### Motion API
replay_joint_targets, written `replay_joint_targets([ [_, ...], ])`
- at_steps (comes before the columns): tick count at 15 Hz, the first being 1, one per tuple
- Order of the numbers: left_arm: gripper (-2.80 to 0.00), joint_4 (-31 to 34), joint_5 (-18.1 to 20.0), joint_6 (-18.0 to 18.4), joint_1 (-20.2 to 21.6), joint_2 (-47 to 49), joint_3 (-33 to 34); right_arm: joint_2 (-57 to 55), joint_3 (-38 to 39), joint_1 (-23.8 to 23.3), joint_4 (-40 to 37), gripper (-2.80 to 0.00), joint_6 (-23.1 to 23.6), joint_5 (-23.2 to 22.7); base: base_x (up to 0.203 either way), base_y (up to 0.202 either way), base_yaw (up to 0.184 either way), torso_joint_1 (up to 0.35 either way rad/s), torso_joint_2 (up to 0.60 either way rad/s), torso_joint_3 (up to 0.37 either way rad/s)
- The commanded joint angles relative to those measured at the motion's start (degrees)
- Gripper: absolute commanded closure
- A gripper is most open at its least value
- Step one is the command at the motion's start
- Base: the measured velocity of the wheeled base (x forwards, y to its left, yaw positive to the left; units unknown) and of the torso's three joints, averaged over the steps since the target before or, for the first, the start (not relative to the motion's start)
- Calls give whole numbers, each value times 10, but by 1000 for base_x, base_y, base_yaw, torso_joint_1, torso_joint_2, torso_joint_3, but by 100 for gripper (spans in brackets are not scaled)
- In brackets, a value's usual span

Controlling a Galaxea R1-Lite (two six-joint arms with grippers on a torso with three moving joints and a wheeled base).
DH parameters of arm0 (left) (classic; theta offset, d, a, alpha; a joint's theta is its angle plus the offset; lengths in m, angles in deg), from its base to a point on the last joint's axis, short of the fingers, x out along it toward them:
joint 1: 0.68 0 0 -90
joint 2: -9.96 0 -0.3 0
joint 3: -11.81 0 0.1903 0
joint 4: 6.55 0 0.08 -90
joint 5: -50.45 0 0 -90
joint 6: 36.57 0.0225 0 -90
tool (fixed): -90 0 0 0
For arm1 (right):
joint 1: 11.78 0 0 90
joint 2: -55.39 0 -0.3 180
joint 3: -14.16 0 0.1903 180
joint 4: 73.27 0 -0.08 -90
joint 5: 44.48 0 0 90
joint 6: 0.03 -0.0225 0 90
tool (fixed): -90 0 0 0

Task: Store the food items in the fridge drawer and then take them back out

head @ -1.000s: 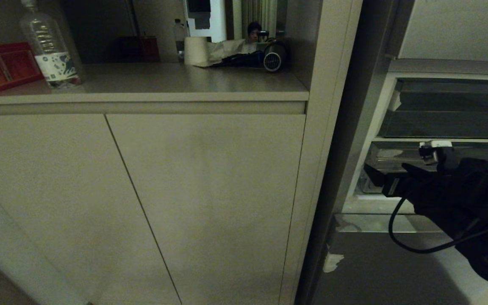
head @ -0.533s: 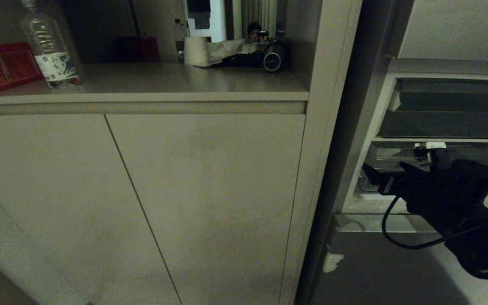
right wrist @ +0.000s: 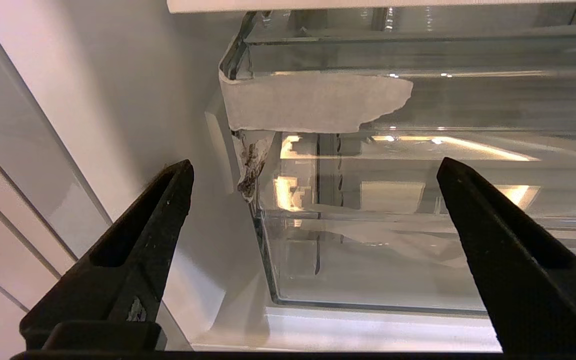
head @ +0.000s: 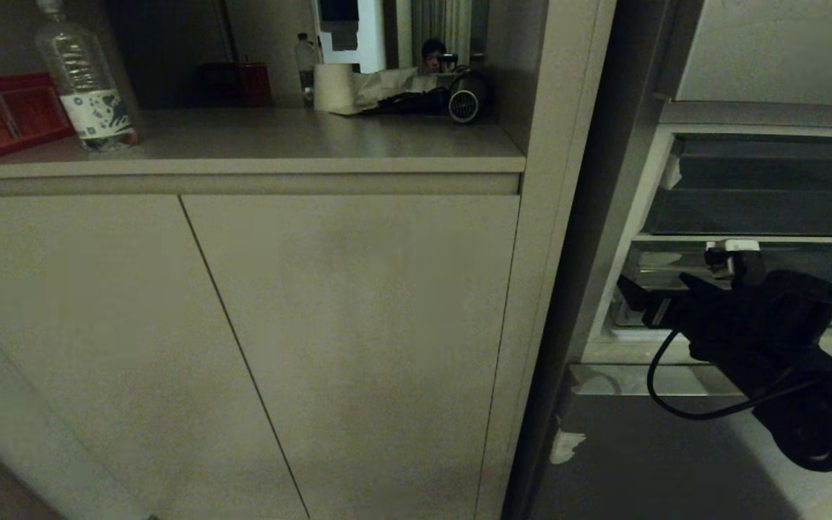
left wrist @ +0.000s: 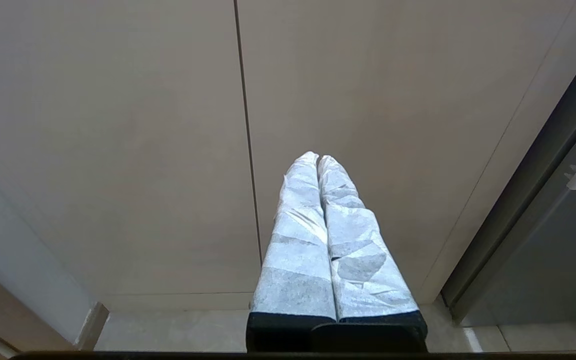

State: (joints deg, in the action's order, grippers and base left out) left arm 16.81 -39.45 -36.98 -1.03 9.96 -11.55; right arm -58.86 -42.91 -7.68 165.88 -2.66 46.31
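Note:
The fridge drawer's grey front (head: 676,462) stands at the lower right, with a white tape scrap (head: 566,446) on its left edge. Above it sits the drawer's clear plastic bin (head: 669,263). My right gripper (head: 651,296) reaches in level toward the bin's left end. In the right wrist view its black fingers (right wrist: 314,164) are wide open with nothing between them, facing the clear bin's (right wrist: 393,250) corner, which bears a torn white tape patch (right wrist: 313,102). The food items are out of view. My left gripper (left wrist: 318,159), wrapped in white tape, is shut and points at the cabinet doors.
A beige cabinet (head: 351,347) fills the left and middle. On its counter stand a water bottle (head: 84,79), a red box (head: 4,112), a paper roll (head: 333,85) and a dark round-nosed appliance (head: 466,97). A darker bin (head: 770,184) sits in the fridge above the clear one.
My right arm has edged a little to the left, toward the bin's left end. Its fingers have stayed open. The left arm has not moved.

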Motion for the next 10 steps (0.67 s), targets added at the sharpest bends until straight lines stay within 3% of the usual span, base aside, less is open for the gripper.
replay_joint_targets([
  [1, 0, 1, 0, 0, 0, 0, 0, -1, 1, 0, 6, -280, 0, 0, 0, 0, 0, 0, 0, 0],
  [6, 0, 0, 0, 0, 0, 1, 0, -1, 0, 7, 6, -280, 0, 1, 0, 0, 0, 0, 0, 0],
  [7, 0, 0, 0, 0, 0, 0, 0, -1, 0, 10, 6, 0, 0, 1, 0, 0, 0, 0, 0, 0],
  [10, 0, 0, 0, 0, 0, 0, 0, -1, 0, 31, 6, 0, 1, 6, 0, 0, 0, 0, 0, 0],
])
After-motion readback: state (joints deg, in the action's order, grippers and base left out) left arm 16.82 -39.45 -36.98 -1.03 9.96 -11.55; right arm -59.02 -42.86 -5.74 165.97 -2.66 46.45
